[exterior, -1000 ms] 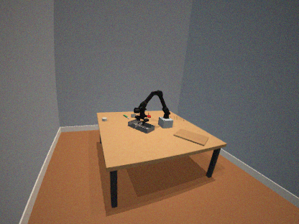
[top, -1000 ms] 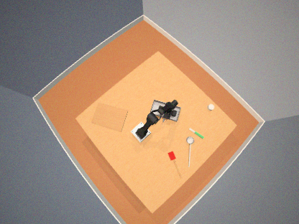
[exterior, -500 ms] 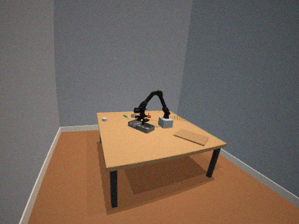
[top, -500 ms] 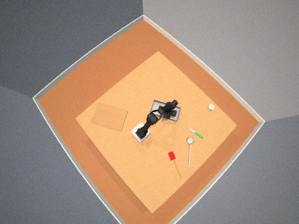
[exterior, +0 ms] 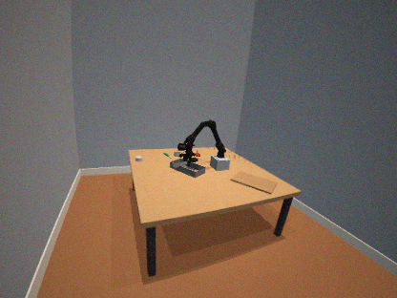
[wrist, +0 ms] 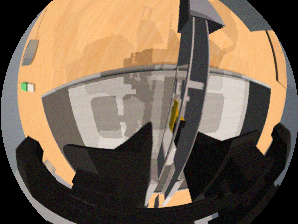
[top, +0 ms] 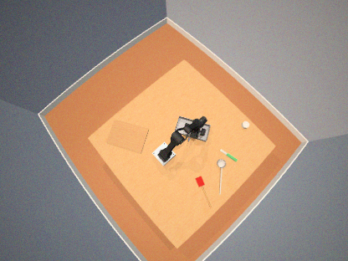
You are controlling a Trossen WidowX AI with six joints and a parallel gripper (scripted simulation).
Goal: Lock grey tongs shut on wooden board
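The grey tongs (wrist: 197, 65) run lengthwise through the wrist view, hinge at the top and tips at the bottom, lying across the roasting tin (wrist: 57, 110) (top: 181, 123) (exterior: 198, 172). Their arms are close together, with a narrow gap in which a small yellow and black part shows. My gripper (wrist: 161, 125) (top: 196, 131) (exterior: 189, 163) is low over the tin, shut on the tongs, one finger at each side. The arm hides most of the tongs in the top and exterior views. The wooden board (top: 127, 136) (exterior: 254, 181) lies flat, apart from the tin, beyond the arm's base.
The arm's white base block (top: 157, 149) (exterior: 219, 163) stands between tin and board. A green and white tool (top: 231, 157) (exterior: 167, 155), a ladle (top: 221, 163), a red-headed spatula (top: 200, 181) and a small white round object (top: 245, 125) (exterior: 138, 159) lie away from the tin.
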